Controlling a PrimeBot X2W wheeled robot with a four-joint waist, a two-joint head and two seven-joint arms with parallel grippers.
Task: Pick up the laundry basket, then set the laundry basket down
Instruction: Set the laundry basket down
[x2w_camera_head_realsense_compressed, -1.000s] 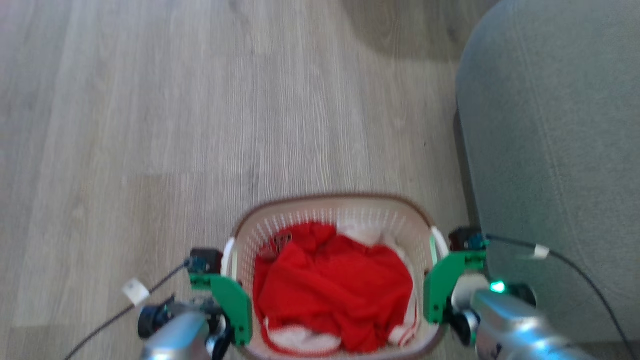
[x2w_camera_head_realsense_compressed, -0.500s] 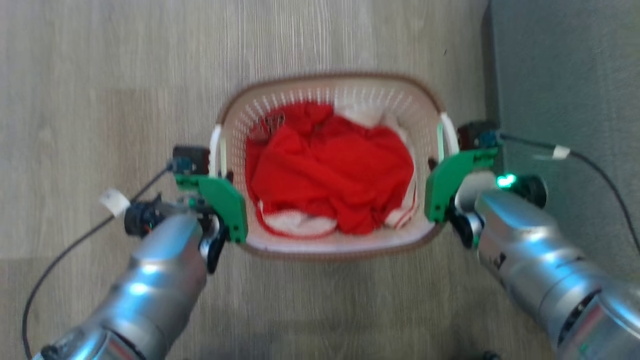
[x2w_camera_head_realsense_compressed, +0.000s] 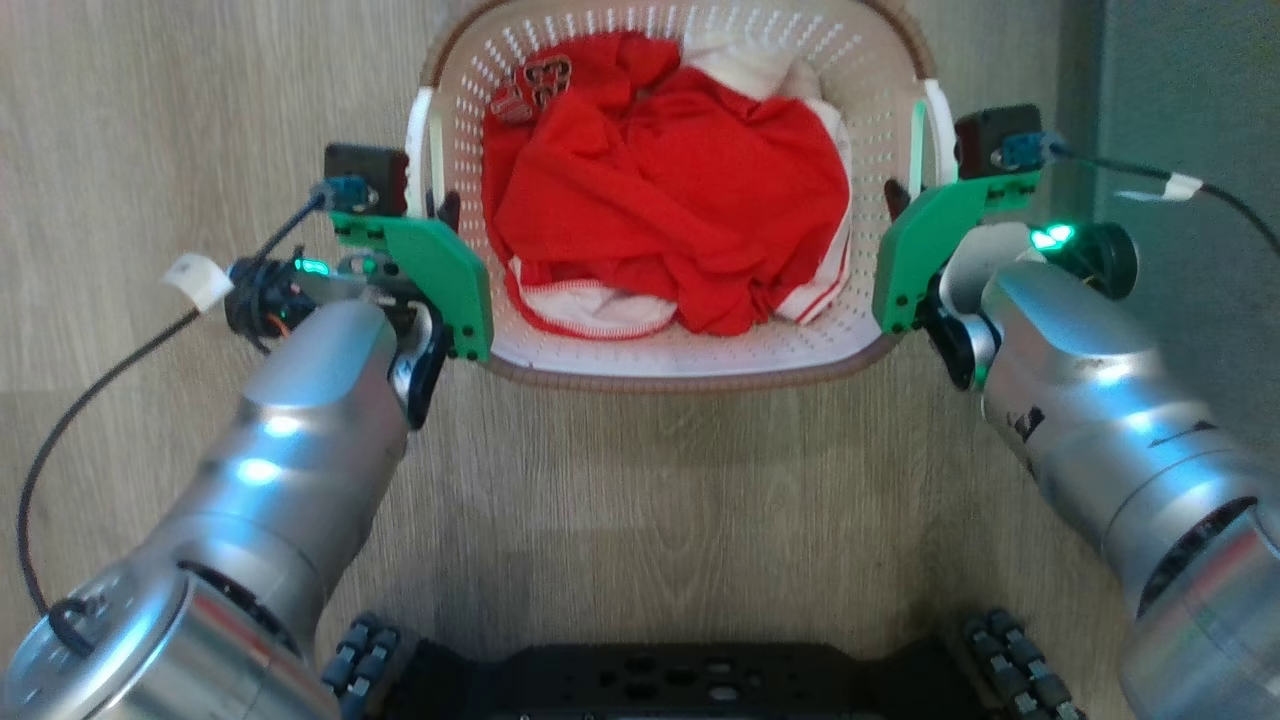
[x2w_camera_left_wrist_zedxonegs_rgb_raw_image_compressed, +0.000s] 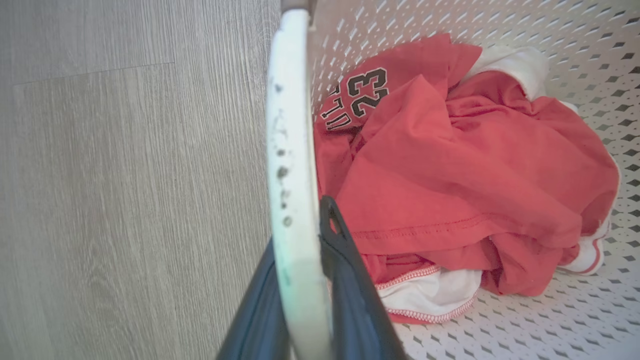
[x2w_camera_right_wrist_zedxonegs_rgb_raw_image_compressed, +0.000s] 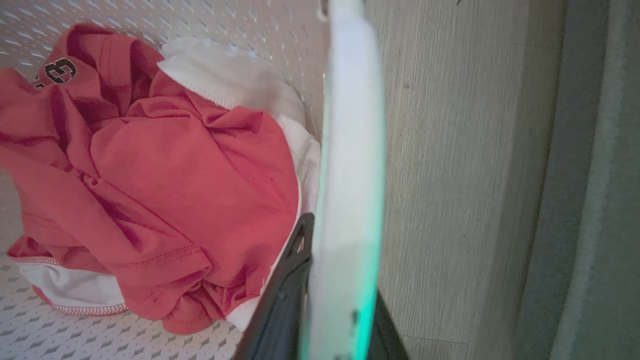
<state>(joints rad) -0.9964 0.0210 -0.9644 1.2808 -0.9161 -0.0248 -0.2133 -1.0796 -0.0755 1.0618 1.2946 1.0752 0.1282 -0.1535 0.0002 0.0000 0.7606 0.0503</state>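
Note:
The laundry basket is cream-white and perforated, with a brown rim, and holds red and white clothes. It sits at the top middle of the head view over the wood floor. My left gripper is shut on the basket's left white handle; its dark fingers clamp the handle from both sides. My right gripper is shut on the right white handle, with one finger on the inner side. Whether the basket touches the floor, I cannot tell.
A grey upholstered piece of furniture stands close to the right of the basket and my right arm. My dark wheeled base lies along the bottom edge. Black cables trail from both wrists. Open wood floor lies to the left.
The head camera has tilted down, so the basket and arms have slid up the picture and my base has come into view. Both grippers have stayed on the handles.

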